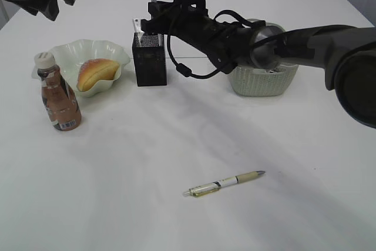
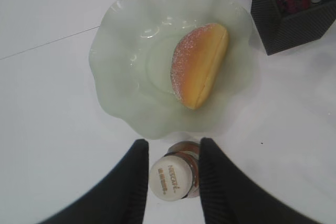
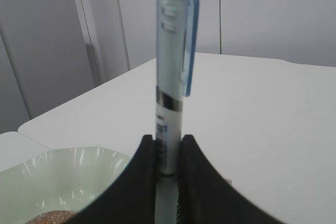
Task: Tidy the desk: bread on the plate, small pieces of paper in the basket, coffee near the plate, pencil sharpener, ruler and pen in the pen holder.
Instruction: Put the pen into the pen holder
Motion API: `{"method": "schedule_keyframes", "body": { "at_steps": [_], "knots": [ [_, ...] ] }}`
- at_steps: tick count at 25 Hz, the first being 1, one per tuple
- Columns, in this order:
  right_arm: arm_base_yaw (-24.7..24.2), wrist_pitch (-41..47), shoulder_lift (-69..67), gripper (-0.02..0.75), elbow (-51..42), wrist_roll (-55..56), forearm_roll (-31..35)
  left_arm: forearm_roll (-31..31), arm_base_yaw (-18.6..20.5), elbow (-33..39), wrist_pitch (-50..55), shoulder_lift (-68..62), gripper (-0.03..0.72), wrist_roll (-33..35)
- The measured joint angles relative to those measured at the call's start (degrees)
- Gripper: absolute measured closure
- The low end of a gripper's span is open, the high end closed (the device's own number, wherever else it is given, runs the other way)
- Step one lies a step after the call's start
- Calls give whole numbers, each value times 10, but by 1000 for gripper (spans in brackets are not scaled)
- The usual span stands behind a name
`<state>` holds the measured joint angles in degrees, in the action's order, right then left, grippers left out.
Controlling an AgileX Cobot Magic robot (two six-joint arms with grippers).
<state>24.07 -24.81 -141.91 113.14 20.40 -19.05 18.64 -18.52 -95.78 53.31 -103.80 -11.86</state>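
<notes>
Black right gripper (image 3: 167,153) pinches clear blue-clipped pen (image 3: 170,77) upright, tip aimed into black mesh pen holder (image 1: 150,60); left gripper (image 2: 173,169), partly open, hovers clear of coffee bottle (image 2: 170,178) at plate's (image 2: 121,77) 6 o'clock.

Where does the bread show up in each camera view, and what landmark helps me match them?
Exterior view: the bread lies on the plate at left, behind the coffee bottle.
Left wrist view: the bread is right of centre on the plate, above the bottle cap.
Right wrist view: only a brown sliver at the bottom left edge, probably the bread.
Shared landmark: the pale wavy plate.
</notes>
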Motion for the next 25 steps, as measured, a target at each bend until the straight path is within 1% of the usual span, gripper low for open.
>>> {"method": "schedule_keyframes", "body": {
  "at_steps": [25],
  "knots": [
    [0, -1, -14, 689, 12, 16, -6, 1, 0, 0, -8, 0, 444, 0]
  ]
}}
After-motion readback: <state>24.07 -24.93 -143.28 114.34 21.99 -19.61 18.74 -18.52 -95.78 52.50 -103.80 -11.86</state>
